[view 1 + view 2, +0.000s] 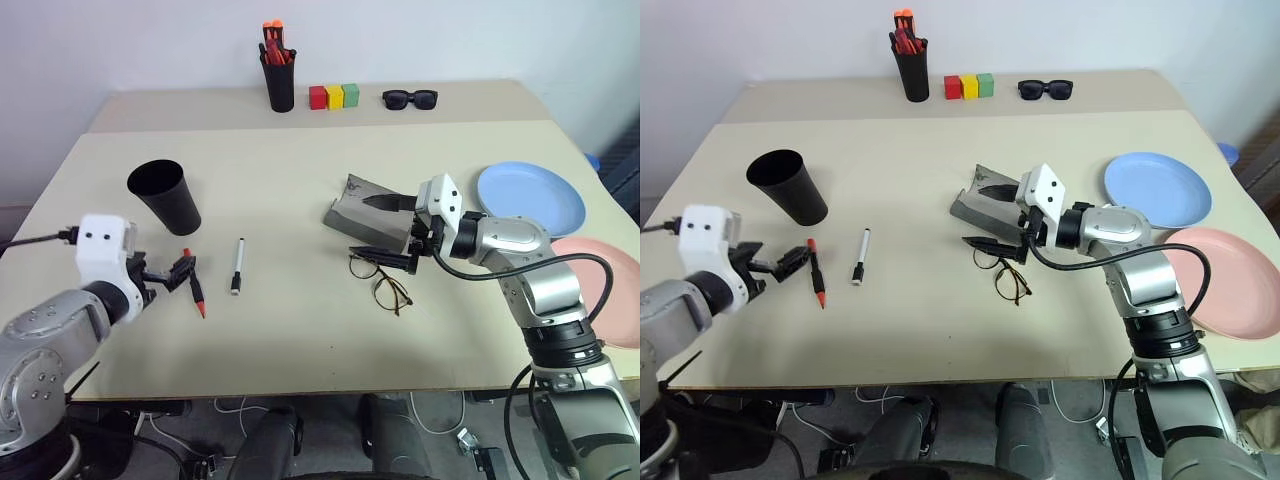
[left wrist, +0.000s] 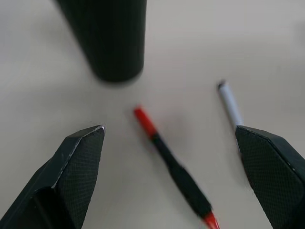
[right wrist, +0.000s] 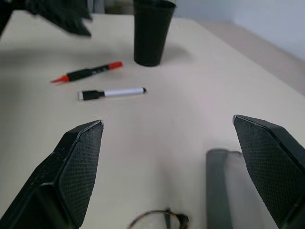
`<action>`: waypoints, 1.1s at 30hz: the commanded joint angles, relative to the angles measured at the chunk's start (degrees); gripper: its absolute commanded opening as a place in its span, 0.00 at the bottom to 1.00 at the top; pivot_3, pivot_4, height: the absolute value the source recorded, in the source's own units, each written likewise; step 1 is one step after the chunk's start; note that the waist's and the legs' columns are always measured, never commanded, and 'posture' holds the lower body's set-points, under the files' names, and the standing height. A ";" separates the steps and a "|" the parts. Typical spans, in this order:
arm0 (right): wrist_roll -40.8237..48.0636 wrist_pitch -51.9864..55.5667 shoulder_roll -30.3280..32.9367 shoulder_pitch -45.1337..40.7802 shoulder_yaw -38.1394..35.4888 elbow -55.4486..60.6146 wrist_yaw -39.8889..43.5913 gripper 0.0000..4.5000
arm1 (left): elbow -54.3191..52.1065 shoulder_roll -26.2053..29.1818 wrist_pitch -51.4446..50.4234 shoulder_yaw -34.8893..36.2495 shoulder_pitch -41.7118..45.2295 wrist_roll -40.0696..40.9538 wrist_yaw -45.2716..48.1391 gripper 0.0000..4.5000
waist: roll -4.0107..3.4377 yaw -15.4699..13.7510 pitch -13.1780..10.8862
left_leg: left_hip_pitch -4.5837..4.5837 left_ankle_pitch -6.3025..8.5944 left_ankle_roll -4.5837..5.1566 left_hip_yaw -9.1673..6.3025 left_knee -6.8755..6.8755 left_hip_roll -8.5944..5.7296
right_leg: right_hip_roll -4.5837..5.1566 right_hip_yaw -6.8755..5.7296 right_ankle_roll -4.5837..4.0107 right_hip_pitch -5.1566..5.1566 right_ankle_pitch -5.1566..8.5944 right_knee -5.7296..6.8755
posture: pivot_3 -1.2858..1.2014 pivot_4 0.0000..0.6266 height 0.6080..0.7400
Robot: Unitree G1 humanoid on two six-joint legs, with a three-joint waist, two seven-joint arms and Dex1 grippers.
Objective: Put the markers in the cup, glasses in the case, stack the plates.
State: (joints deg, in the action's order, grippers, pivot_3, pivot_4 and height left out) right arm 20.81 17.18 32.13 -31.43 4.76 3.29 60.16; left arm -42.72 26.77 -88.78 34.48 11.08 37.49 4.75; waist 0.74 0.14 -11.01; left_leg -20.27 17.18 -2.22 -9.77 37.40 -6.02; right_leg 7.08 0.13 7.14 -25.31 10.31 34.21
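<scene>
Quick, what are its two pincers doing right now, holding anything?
Left pincer: open, empty, by the red-ended marker.
Right pincer: open, empty, above the glasses.

Both arms raised over the tabletop, both grippers spread wide and nothing held.

The left arm is seen entering from the lower left of the head view, its forearm angled toward the middle, with the white wrist block set above the left gripper (image 1: 178,272); the gripper is tipped forward and downward, and its two black fingers (image 2: 78,164) are parted wide with nothing between them. The right arm is seen rising from the lower right, bent at the elbow, the silver forearm laid across toward the centre of the frame. The right gripper (image 1: 385,232) is pointed nearly level toward the picture's left, its fingers (image 3: 78,160) held far apart and empty.
</scene>
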 commanded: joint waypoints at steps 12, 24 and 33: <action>-0.71 -1.18 -3.24 0.10 1.38 3.40 -3.16 0.99 | 3.12 -9.47 -3.72 0.39 3.25 -4.70 -8.92 1.00 | 0.03 0.41 0.02 | -0.02 -0.01 -0.16 0.01 -0.02 0.06 | -0.09 0.01 -0.07 -0.04 -0.04 -0.03 | 0.52 0.24 1.00; -1.66 -1.58 -3.66 1.86 1.17 4.53 -5.20 1.00 | 7.02 -9.80 -3.72 -4.80 0.99 -4.35 -10.86 0.41 | -0.01 0.44 0.04 | 0.00 -0.01 -0.16 0.02 -0.03 0.06 | -0.09 0.02 -0.08 -0.05 -0.04 -0.02 | 0.52 0.24 1.00; -2.20 -1.89 -3.34 2.09 1.04 4.29 -5.84 1.00 | 6.20 -6.88 -3.72 -6.36 2.73 -6.39 -8.67 0.01 | -0.01 0.44 0.04 | 0.04 -0.01 -0.17 0.04 -0.03 0.06 | -0.09 0.04 -0.08 -0.03 -0.05 0.00 | 0.52 0.24 1.00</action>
State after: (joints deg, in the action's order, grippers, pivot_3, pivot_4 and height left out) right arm 18.66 16.49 28.62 -28.95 6.47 5.01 54.51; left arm -35.78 18.27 -92.02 28.96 13.20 31.58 -5.42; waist 0.73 0.58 -10.96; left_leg -20.24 17.16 -2.39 -9.73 37.37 -5.96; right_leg 6.99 0.17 7.06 -25.34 10.27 34.21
